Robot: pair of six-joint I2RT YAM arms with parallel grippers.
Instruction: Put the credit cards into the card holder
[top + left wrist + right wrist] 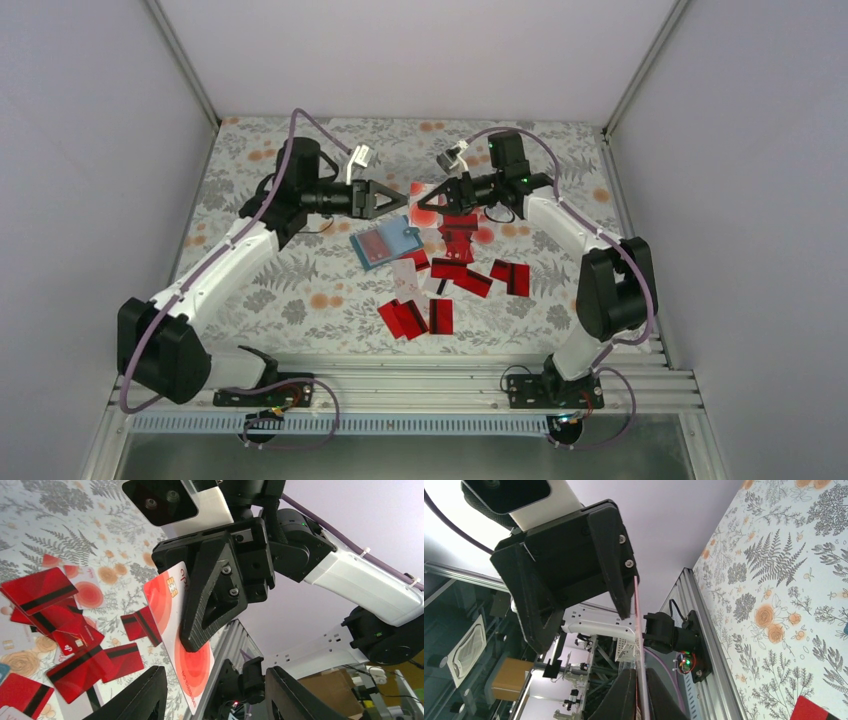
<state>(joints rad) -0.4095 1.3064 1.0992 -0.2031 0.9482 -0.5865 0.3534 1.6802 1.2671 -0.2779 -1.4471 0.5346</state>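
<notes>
Above the table my right gripper is shut on a pale credit card with red circles, held on edge. In the right wrist view the card runs edge-on between my shut fingers. My left gripper faces it, open. In the left wrist view its fingers stand apart, and the card's free corner hangs between them, touching neither. The teal card holder lies flat just below both grippers. Several red credit cards with black stripes are scattered to its right and front.
The floral tablecloth covers the table. An aluminium rail with both arm bases runs along the near edge. Grey walls close in the left, right and back. Purple cables loop over both arms.
</notes>
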